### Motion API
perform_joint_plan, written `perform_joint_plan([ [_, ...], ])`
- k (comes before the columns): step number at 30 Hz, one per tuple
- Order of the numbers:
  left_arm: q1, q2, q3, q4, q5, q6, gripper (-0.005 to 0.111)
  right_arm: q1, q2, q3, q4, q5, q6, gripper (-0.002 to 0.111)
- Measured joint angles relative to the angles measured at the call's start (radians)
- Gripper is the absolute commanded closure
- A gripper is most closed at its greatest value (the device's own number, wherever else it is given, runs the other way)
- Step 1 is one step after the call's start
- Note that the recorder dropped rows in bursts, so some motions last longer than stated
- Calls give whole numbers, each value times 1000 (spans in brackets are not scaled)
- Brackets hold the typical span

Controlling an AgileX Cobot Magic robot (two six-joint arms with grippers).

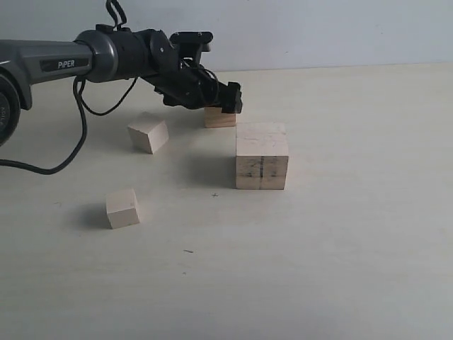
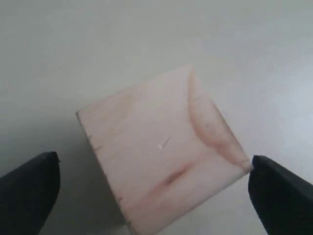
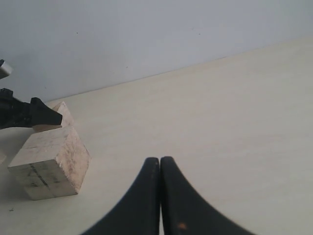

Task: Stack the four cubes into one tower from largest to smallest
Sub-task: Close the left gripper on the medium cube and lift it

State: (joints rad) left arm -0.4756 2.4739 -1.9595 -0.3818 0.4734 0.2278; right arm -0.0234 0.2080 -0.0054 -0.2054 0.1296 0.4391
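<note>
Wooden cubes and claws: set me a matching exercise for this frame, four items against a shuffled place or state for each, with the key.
Column one
1. largest pale wooden cube with dark side marks
2. darker tan wooden cube
3. left claw
4. right claw

Column two
A. shut, holding nothing
B. stands free on the table, nothing on top
C. open, one jaw on each side of a cube
D. sits directly beneath a black claw

Pairs: 1-B, 2-D, 3-C, 4-A
</note>
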Motion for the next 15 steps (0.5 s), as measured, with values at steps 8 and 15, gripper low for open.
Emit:
perform_joint_plan([
  [8,0,2,0,36,23,-30,3,0,0,0,0,-6,0,108],
  [15,4,-6,0,170,81,-92,3,0,0,0,0,-6,0,108],
])
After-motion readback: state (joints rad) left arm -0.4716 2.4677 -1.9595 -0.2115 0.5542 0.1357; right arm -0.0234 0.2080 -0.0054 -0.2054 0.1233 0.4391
